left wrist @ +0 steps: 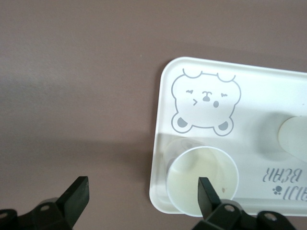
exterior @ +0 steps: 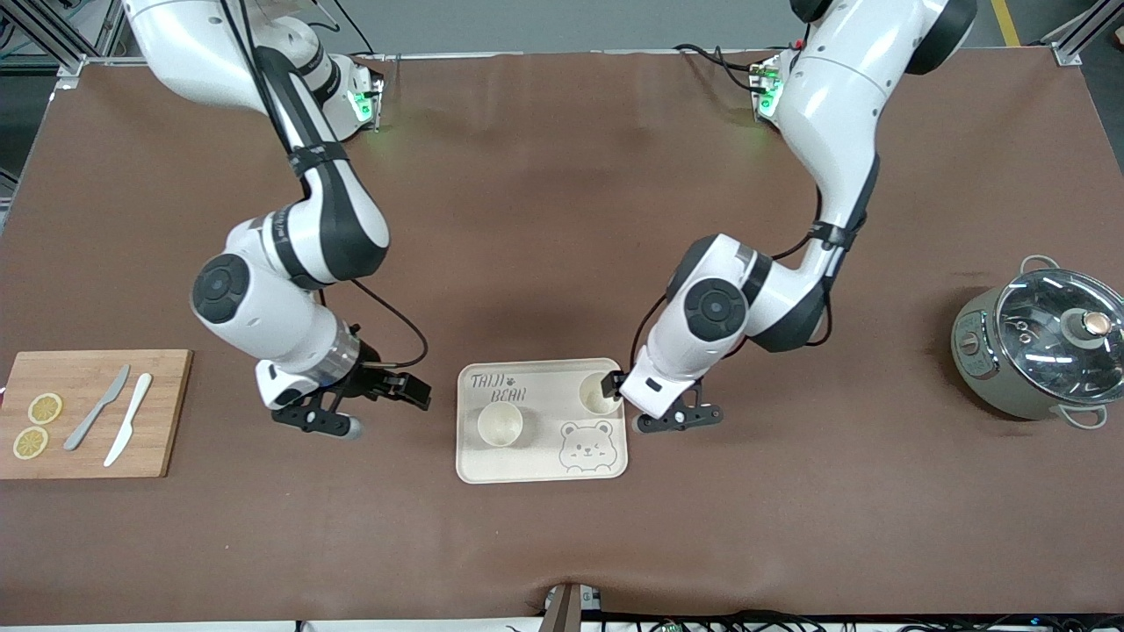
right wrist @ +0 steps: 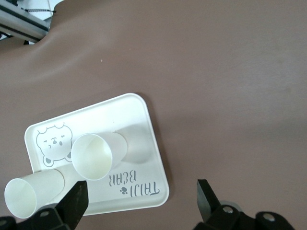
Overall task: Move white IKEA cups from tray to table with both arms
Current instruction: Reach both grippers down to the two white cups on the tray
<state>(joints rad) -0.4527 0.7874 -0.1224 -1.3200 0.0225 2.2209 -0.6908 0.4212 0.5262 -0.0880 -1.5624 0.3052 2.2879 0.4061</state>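
Two cups stand upright on the tray [exterior: 542,465], a cream rectangle printed with a bear face and the words "TAIJI BEAR". One cup [exterior: 500,426] sits toward the right arm's end of the tray, just under the lettering. The second cup [exterior: 601,394] sits at the tray's corner toward the left arm's end, farther from the front camera than the bear face.

Left gripper [exterior: 654,406]: low at the tray's edge, at the left arm's end, beside the second cup. Its fingers are spread apart and hold nothing. In the left wrist view one finger [left wrist: 207,195] lies across the rim of this cup [left wrist: 202,179] and the other finger [left wrist: 76,195] is over bare table; whether the first finger touches the cup cannot be told.

Right gripper [exterior: 373,405]: high over bare table between the cutting board [exterior: 167,412] and the tray, well clear of both cups. Its fingers are likewise spread and empty. The right wrist view shows the tray [right wrist: 144,139] and both cups [right wrist: 98,153] [right wrist: 31,194] ahead of the fingers [right wrist: 76,201].

Cutting board: at the right arm's end of the table, carrying two lemon slices [exterior: 37,424], a grey knife [exterior: 97,407] and a white knife [exterior: 128,419].

Pot [exterior: 1036,347]: grey-green with a glass lid, at the left arm's end of the table.
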